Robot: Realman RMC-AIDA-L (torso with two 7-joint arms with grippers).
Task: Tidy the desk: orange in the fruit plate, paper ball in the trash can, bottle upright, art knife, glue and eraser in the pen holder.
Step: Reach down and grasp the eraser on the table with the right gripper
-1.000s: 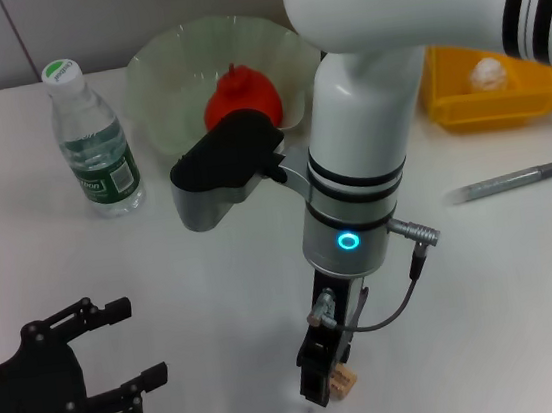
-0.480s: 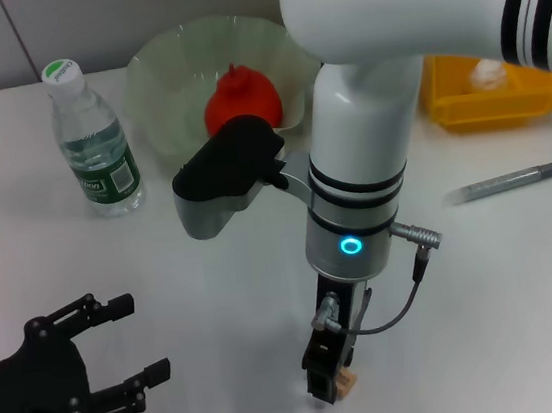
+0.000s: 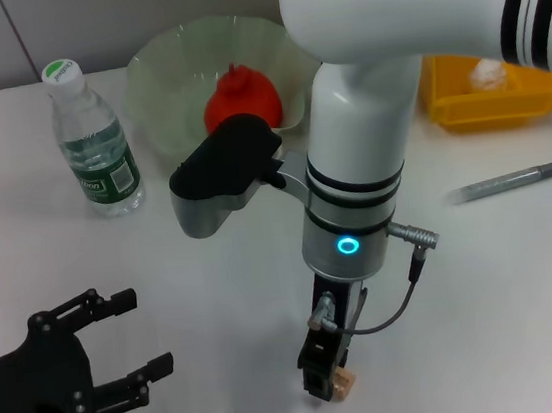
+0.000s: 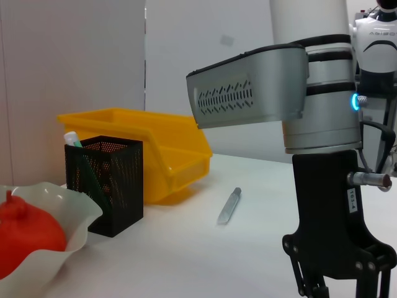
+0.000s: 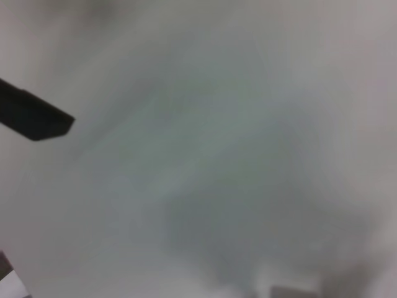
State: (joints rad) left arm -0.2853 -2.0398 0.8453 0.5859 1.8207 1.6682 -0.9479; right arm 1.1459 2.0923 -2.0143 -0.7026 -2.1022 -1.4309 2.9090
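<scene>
Head view, right pincer: the right pincer (image 3: 330, 381) points straight down at the near edge of the desk (image 3: 218, 304), its black fingers closed around a small tan eraser (image 3: 344, 387) that sits at the desk surface (whether the eraser touches the desk cannot be told).
Head view, left pincer: the left pincer (image 3: 136, 335) hovers low at the near left, fingers spread wide, nothing between them.
Head view, bottle: the water bottle (image 3: 91, 138) stands upright at the far left, beside the fruit plate (image 3: 164, 74).
Head view, orange: the orange (image 3: 238, 100) lies in the pale green plate, partly hidden by the right arm.
Head view, bin: the yellow bin (image 3: 490, 100) at the far right holds a white paper ball (image 3: 489, 72).
Head view, knife: the grey art knife (image 3: 510, 181) lies flat on the desk in front of the bin.
Left wrist view: a black mesh pen holder (image 4: 108, 183) stands between the plate and the yellow bin, with a green-tipped stick in it; the knife lies well apart from it.
Right wrist view: only blurred desk surface and one dark finger (image 5: 34, 118).
</scene>
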